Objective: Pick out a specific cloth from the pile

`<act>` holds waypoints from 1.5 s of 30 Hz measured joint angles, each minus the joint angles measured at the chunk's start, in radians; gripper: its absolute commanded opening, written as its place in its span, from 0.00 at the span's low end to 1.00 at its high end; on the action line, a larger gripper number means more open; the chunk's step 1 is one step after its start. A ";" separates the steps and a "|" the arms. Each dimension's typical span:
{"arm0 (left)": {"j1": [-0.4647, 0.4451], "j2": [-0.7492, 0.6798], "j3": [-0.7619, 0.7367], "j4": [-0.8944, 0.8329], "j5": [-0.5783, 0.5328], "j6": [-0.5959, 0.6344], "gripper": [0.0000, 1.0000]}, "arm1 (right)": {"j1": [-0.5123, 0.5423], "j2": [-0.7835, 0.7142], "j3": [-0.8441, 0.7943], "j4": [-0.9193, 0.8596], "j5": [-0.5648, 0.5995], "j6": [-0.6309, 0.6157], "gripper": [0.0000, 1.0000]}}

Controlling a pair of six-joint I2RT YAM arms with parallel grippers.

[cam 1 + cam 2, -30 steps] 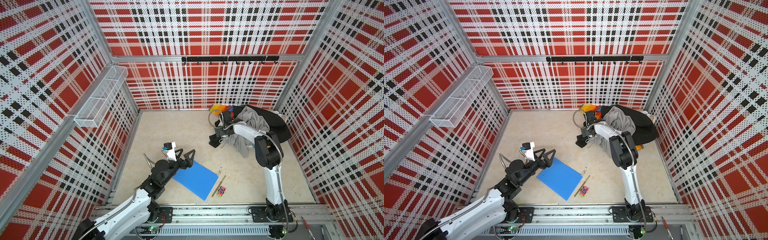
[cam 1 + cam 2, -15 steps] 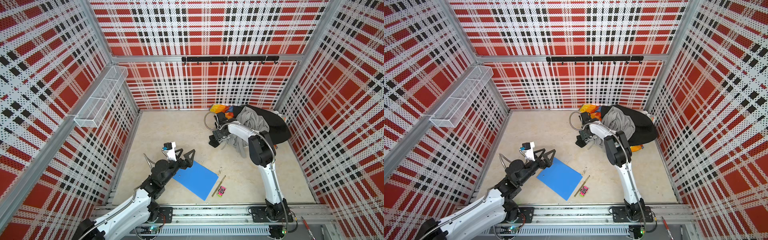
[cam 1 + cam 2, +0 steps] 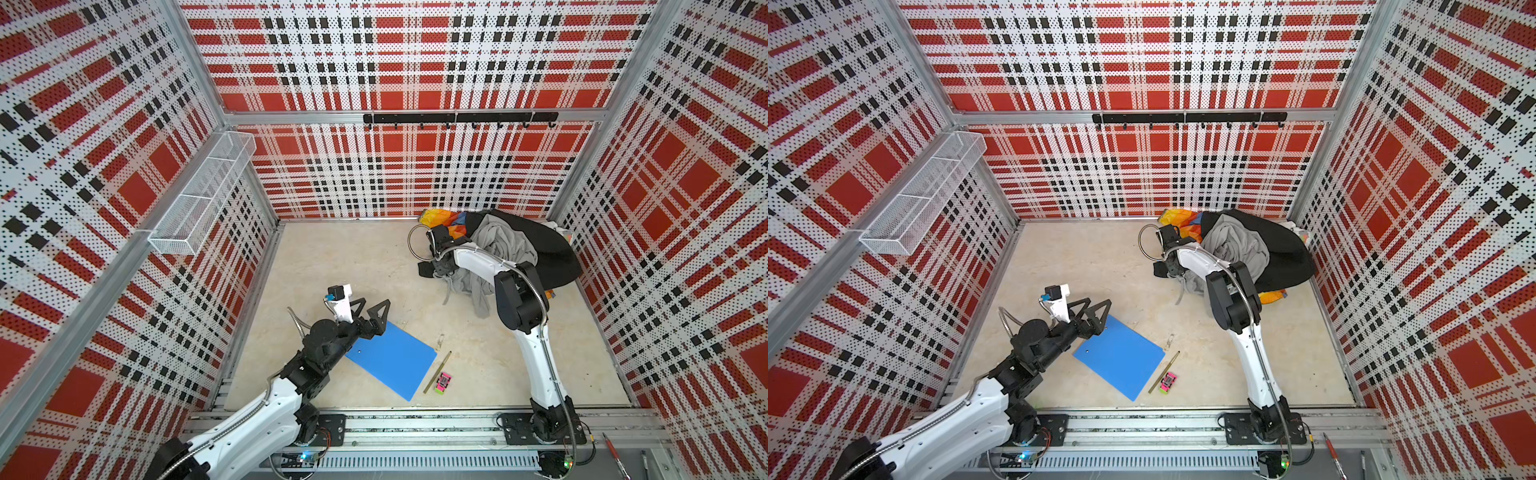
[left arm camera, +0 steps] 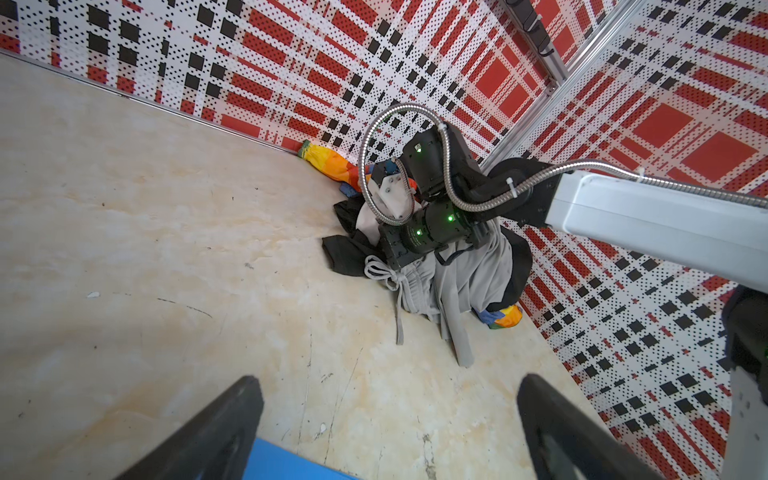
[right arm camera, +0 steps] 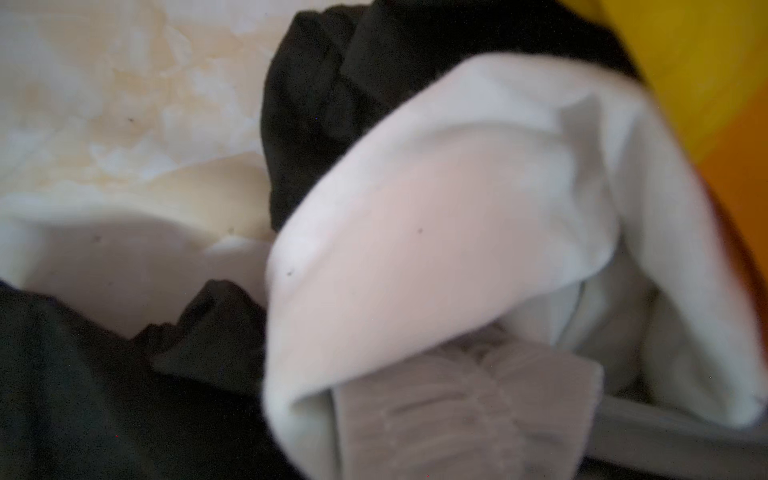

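The pile (image 3: 505, 249) lies in the far right corner, a light grey garment (image 3: 1237, 245) on top. The black cloth (image 3: 550, 253) (image 3: 1287, 259) spreads behind and right of it; a black flap (image 4: 345, 255) pokes out at the pile's left edge. My right gripper (image 3: 440, 267) (image 3: 1170, 269) (image 4: 392, 262) is pushed down into that left edge, its fingers hidden by fabric. The right wrist view shows mostly black cloth (image 5: 324, 108), white cloth (image 5: 436, 232) and grey ribbed cloth (image 5: 465, 407). My left gripper (image 3: 372, 303) (image 3: 1096, 302) (image 4: 390, 386) is open and empty.
A blue folder (image 3: 390, 361) lies on the floor under the left gripper, with a pencil (image 3: 437, 372) and a small pink toy (image 3: 443, 381) beside it. An orange-yellow garment (image 3: 440, 218) sits at the pile's back. A wire basket (image 3: 203, 195) hangs on the left wall.
The right arm has shifted a little to the left, bringing its gripper onto the pile's left edge. The left arm has not moved.
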 measured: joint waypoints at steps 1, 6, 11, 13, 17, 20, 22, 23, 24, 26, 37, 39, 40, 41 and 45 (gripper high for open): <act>0.000 0.000 0.000 -0.001 0.000 0.000 0.99 | -0.004 -0.014 -0.020 0.018 -0.012 0.003 0.00; 0.002 -0.005 0.000 -0.005 0.000 0.000 0.99 | -0.042 -0.128 -0.143 0.076 -0.148 0.025 0.00; 0.002 -0.002 0.000 -0.005 0.000 0.000 0.99 | -0.061 -0.248 -0.140 0.056 -0.235 0.030 0.00; 0.002 0.005 0.000 -0.005 0.000 0.000 0.99 | -0.063 -0.291 -0.106 0.032 -0.257 0.033 0.00; 0.003 0.017 0.000 -0.005 0.001 0.000 0.99 | -0.064 -0.357 -0.023 0.003 -0.301 0.042 0.00; 0.003 0.020 0.000 -0.005 0.002 0.000 0.99 | -0.066 -0.397 0.043 -0.013 -0.340 0.054 0.00; 0.003 0.021 0.000 -0.005 0.003 0.000 0.99 | -0.080 -0.418 0.076 -0.017 -0.364 0.064 0.00; 0.003 0.021 0.000 -0.005 0.003 0.000 0.99 | -0.087 -0.428 0.087 -0.016 -0.370 0.073 0.00; 0.003 0.021 0.000 -0.005 0.004 0.000 0.99 | -0.098 -0.437 0.093 -0.017 -0.377 0.080 0.00; 0.003 0.021 0.000 -0.004 0.005 0.000 0.99 | -0.134 -0.452 0.093 -0.014 -0.380 0.103 0.00; 0.003 0.023 0.000 -0.001 0.008 0.000 0.99 | -0.483 -0.536 -0.395 0.193 -0.303 0.230 0.00; 0.003 0.032 0.000 0.007 0.010 0.000 0.99 | -0.499 -0.523 -0.460 0.235 -0.277 0.232 0.00; 0.003 0.041 0.000 0.013 0.011 0.000 0.99 | -0.499 -0.516 -0.489 0.264 -0.267 0.233 0.00; 0.003 0.049 0.000 0.014 0.013 0.000 0.99 | -0.497 -0.505 -0.513 0.293 -0.255 0.235 0.00; 0.003 0.072 0.000 0.014 0.026 0.000 0.99 | -0.487 -0.494 -0.592 0.403 -0.202 0.240 0.18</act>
